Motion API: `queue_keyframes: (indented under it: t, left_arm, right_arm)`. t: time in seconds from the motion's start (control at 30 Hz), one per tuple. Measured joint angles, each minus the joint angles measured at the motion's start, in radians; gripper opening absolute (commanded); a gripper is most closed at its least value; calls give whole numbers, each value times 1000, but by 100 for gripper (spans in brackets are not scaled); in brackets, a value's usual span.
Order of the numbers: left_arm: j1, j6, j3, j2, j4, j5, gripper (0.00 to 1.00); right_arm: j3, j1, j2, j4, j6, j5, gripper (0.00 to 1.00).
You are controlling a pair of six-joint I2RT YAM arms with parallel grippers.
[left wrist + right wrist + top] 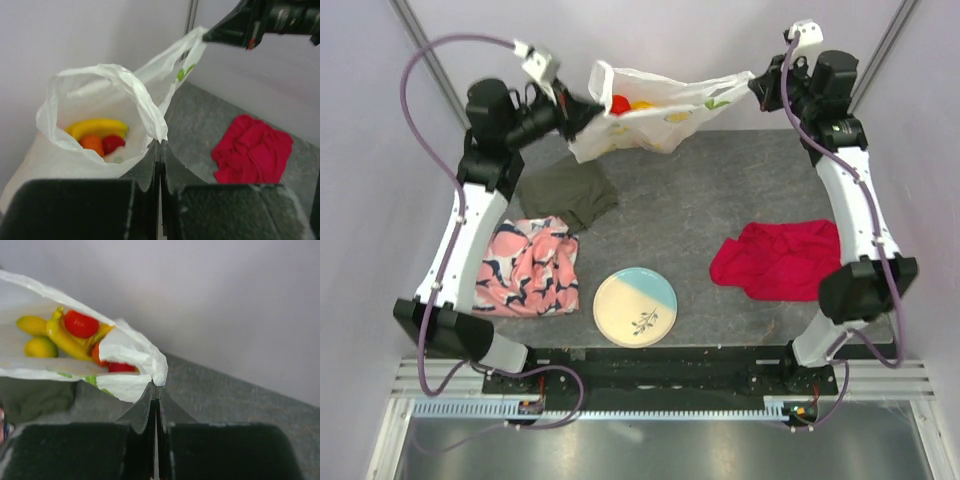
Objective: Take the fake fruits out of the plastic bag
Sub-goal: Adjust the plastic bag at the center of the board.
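Observation:
The white plastic bag hangs stretched between my two grippers above the far edge of the table. My left gripper is shut on its left handle. My right gripper is shut on its right handle. Inside the open bag I see fake fruits: a yellow banana, an orange one and a red one. The right wrist view shows a banana, a red apple and small yellow ones. The top view shows red and yellow fruit in the bag mouth.
On the dark grey table lie an olive cloth, a pink patterned cloth, a cream-and-blue plate and a red cloth. White walls close the back and sides.

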Motion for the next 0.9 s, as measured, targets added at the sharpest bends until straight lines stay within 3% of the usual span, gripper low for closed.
queue_keyframes:
  t: [0.13, 0.23, 0.27, 0.3, 0.33, 0.43, 0.47, 0.67, 0.8, 0.83, 0.9]
  left_arm:
    - [2, 76, -523, -303, -56, -48, 2]
    - [1, 132, -714, -367, -153, -92, 2]
    - [1, 147, -753, -367, -187, -102, 2]
    - [1, 159, -782, -367, -222, -116, 2]
    - [2, 169, -804, -368, -256, -121, 2]
    - [2, 183, -840, -393, -322, -127, 2]
    - [2, 184, -848, -411, -338, -126, 2]
    - [2, 188, -855, -515, -365, -115, 2]
    - [2, 188, -859, -516, -364, -111, 2]
    - [2, 187, -862, -516, -365, -111, 2]
    - [2, 180, -869, -516, -364, -113, 1]
  right_arm:
    - [-383, 26, -248, 1, -137, -42, 0]
    - [-616, 47, -357, -24, -229, -43, 2]
    - [-694, 52, -384, -45, -256, -42, 10]
    - [-743, 55, -399, -70, -272, -40, 24]
    - [-797, 59, -409, -105, -290, -37, 50]
    - [-842, 72, -407, -220, -321, -43, 71]
    - [-827, 81, -404, -262, -336, -50, 73]
    - [-393, 148, -330, -425, -358, -145, 74]
    - [-257, 237, -330, -345, -338, -169, 64]
    - [-256, 261, -322, -332, -334, -170, 56]
    - [-256, 318, -278, -304, -327, -177, 48]
